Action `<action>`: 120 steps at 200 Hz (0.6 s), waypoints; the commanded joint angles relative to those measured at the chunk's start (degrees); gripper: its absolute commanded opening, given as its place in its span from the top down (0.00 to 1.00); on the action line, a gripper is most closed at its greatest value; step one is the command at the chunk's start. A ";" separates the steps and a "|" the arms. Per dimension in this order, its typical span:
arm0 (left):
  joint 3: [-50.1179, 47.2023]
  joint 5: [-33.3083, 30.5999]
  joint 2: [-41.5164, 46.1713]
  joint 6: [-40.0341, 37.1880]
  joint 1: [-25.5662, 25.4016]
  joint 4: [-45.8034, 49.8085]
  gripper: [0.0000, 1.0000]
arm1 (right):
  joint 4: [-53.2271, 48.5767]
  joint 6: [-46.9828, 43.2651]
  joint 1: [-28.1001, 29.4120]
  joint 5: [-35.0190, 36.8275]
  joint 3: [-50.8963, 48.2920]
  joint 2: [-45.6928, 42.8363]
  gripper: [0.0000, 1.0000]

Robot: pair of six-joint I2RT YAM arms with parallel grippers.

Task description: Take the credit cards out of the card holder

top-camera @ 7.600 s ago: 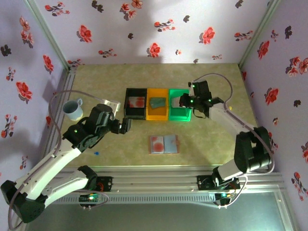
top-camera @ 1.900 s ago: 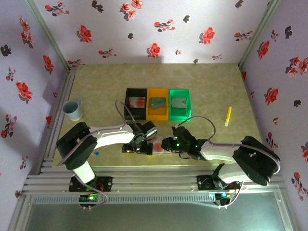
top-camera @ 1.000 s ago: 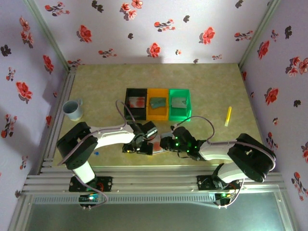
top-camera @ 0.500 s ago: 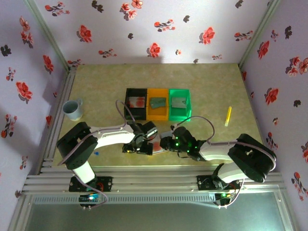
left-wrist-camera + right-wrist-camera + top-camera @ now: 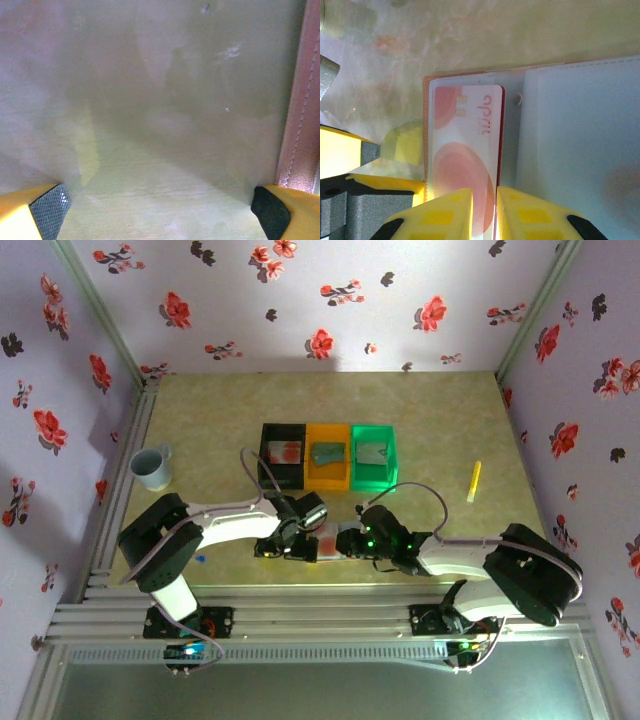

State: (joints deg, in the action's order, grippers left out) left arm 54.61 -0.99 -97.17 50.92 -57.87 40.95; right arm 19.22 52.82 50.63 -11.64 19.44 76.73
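One credit card (image 5: 465,150), end behind right gripper (image 5: 484,199)

Black bin (image 5: 264,456), orange bin (image 5: 310,456), green bin (image 5: 392,456) abreast; cup (image 5: 152,468); yellow stick (image 5: 474,481).

Three bins in a row at mid-frame: one black bin (image 5: 263,455), one orange bin (image 5: 327,427), one green bin (image 5: 374,427). One card holder (image 5: 570,125). Two credit cards (image 5: 465,165) I can be sure of: that one in the holder, and a second card (image 5: 283,451) in the black bin. One cup (image 5: 152,467) at the left, one yellow stick (image 5: 474,481) at the right, one blue speck (image 5: 201,559) lower left
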 commanded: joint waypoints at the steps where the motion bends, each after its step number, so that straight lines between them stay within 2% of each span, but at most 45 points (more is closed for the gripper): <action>1: -3.98 5.30 -6.25 1.04 -1.64 -8.25 0.00 | 0.44 -1.15 0.52 -0.62 1.30 0.97 0.81; 120: -4.25 5.39 -6.61 1.03 -1.72 -8.69 0.00 | 9.36 -0.70 0.45 -5.36 -0.37 3.08 0.84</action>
State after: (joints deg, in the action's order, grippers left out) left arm 54.61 -0.99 -97.19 50.92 -57.89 40.95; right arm 23.64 52.69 50.61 -12.51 19.42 79.42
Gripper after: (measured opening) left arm 0.997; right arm 0.168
